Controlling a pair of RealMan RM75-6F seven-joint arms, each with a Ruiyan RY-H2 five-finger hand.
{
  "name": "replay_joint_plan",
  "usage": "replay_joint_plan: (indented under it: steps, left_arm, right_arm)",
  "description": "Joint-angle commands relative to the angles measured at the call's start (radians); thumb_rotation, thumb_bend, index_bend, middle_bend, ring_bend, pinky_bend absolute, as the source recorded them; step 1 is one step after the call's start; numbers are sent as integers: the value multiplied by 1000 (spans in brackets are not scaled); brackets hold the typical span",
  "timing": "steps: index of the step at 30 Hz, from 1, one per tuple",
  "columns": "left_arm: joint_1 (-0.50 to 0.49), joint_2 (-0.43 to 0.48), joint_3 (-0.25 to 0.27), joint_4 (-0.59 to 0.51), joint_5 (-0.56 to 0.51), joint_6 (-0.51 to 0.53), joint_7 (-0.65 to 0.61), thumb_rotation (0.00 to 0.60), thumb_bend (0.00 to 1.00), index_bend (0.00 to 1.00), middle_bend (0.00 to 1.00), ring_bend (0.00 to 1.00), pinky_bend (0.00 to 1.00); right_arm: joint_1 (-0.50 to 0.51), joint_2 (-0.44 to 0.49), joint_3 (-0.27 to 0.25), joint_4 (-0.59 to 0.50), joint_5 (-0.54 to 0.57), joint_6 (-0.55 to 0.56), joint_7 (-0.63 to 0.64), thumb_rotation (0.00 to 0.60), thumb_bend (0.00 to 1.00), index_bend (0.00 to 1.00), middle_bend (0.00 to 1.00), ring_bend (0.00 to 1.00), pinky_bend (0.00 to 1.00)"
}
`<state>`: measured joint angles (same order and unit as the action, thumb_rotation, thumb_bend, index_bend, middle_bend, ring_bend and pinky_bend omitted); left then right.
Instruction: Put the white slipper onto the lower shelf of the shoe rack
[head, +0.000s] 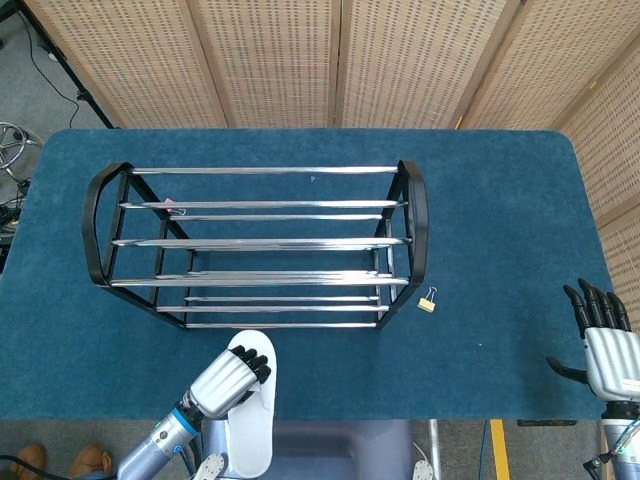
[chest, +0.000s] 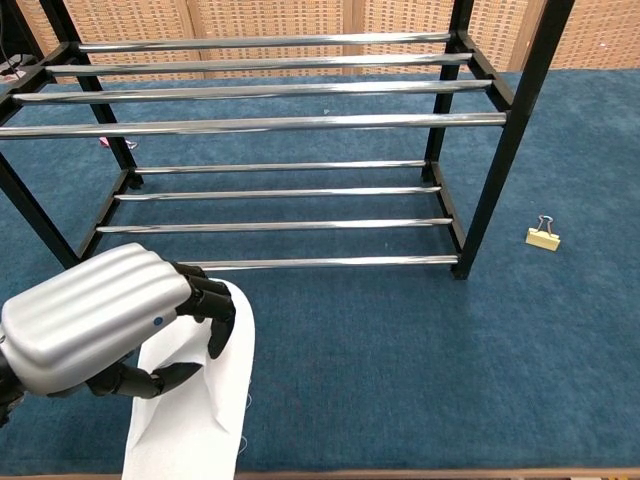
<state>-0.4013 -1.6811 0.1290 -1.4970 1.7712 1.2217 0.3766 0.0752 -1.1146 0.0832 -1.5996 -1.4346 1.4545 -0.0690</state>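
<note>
A: Nearest first, what's the chest view got that the head view doesn't?

B: Close-up of the left hand (chest: 95, 330). Fingers curled down over the white slipper (chest: 195, 415), thumb on top of it, toward the fingers, so it's got hold of the slipper. The slipper sits at the table's front edge, just short of the rack's front bottom rail, not on any shelf yet.

A: Touching that rail?

B: Can't tell, the knuckles hide the toe end. Head view shows the same left hand (head: 232, 375) over the slipper (head: 250, 435), w/ the heel hanging past the table edge. The chest view crops that.

A: Right hand?

B: Head view only. Right hand (head: 605, 350) at the far right edge of the table (head: 500, 200), fingers straight and apart, thumb out to the side, nothing in it. Well apart from everything else.

A: Other stuff around?

B: Small binder clip (chest: 543, 236) on the blue cloth, just beside the rack's right front foot; also seen from above (head: 428, 302). Shoe rack (head: 255, 245) is mid-table, black end frames, chrome rails. Chest view shows the lower shelf (chest: 280, 210) bare, w/ the upper rails crossing above it. There's a tiny pink scrap (head: 172, 209) near the rack's back left; can't tell what it is.

A: Further back?

B: Woven screen panels (head: 330, 60) behind the table. The head view also catches a pair of shoes (head: 62, 462) on the floor, bottom left.
</note>
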Motion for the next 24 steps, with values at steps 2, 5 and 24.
replay_joint_plan:
  steps: [2, 5, 24]
  left_arm:
    - [-1, 2, 1, 3, 5, 4, -14, 600, 504, 716, 527, 476, 580]
    - [-6, 8, 3, 2, 12, 5, -27, 600, 516, 725, 533, 482, 587]
    - [-39, 80, 32, 3, 93, 38, -124, 600, 520, 732, 537, 485, 587]
  right_arm:
    - [1, 0, 0, 1, 1, -2, 0, 600, 0, 0, 0, 0, 0]
    - [1, -1, 1, 1, 2, -3, 1, 600, 0, 0, 0, 0, 0]
    - [1, -3, 0, 1, 4, -4, -7, 600, 0, 0, 0, 0, 0]
